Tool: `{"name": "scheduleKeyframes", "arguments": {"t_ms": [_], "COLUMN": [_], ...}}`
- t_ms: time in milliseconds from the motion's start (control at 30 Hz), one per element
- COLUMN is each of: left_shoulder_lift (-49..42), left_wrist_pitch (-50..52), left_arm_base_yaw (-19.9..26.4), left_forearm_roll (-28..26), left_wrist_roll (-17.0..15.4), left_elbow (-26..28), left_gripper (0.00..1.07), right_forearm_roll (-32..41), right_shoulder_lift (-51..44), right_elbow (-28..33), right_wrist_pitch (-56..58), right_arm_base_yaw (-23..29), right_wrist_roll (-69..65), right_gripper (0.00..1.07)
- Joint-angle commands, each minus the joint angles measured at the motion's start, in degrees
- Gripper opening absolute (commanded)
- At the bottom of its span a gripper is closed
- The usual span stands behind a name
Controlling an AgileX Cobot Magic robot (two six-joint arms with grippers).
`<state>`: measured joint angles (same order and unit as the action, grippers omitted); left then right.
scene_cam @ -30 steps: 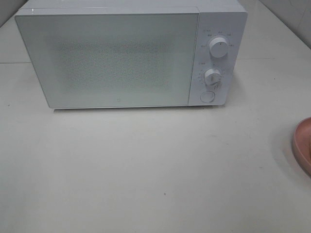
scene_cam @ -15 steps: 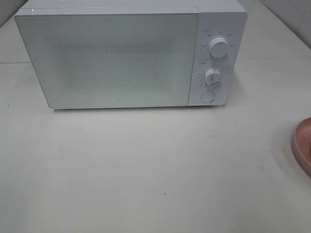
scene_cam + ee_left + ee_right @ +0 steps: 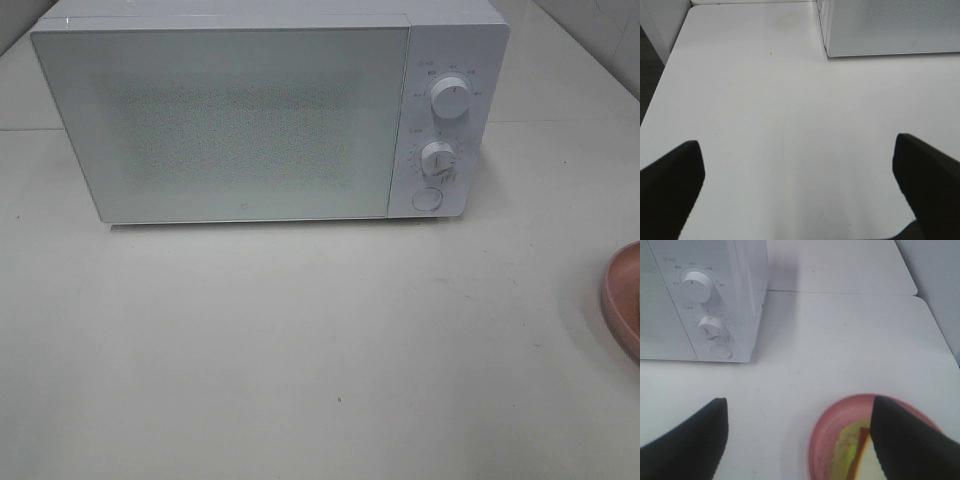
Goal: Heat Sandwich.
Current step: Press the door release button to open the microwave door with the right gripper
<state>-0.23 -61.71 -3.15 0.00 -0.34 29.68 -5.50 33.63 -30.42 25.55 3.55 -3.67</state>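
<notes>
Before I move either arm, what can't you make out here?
Sandwich: right wrist view, partly behind the right pincer and cut by the frame edge.
Plate: high view, cut off at the right edge.
Microwave interior: hidden by the closed door.
Dial markings: too small.

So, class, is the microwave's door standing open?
No, the microwave's door sits shut, flush with the control panel.

Your left gripper (image 3: 796, 147) and right gripper (image 3: 800, 404) each show two plain matte-black fingers (image 3: 670, 185), broad and tapering to blunt tips.
</notes>
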Motion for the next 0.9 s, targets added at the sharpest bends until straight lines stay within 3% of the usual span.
{"name": "scheduleKeyframes", "arguments": {"t_ms": [33, 600, 900], "left_shoulder_lift": [-1.3, -1.3, -1.3], "left_wrist_pitch": [0.3, 0.3, 0.3], "left_arm_base_yaw": [0.1, 0.1, 0.1], "left_forearm_roll": [0.0, 0.0, 0.0], "left_wrist_roll": [-0.2, -0.2, -0.2], "left_elbow": [-0.1, -0.1, -0.1], "left_gripper": [0.98, 0.98, 0.98], "right_forearm_roll": [0.1, -0.4, -0.3], "right_shoulder_lift": [4.0, 20.4, 35.1], "right_elbow": [-0.4, -0.4, -0.4], "right_wrist_pitch": [-4.9, -20.7, -39.0], "right_arm_base_yaw": [-0.2, -0.2, -0.1], "right_wrist_roll": [-0.4, -0.5, -0.5], "right_gripper": [0.75, 0.75, 0.75]}}
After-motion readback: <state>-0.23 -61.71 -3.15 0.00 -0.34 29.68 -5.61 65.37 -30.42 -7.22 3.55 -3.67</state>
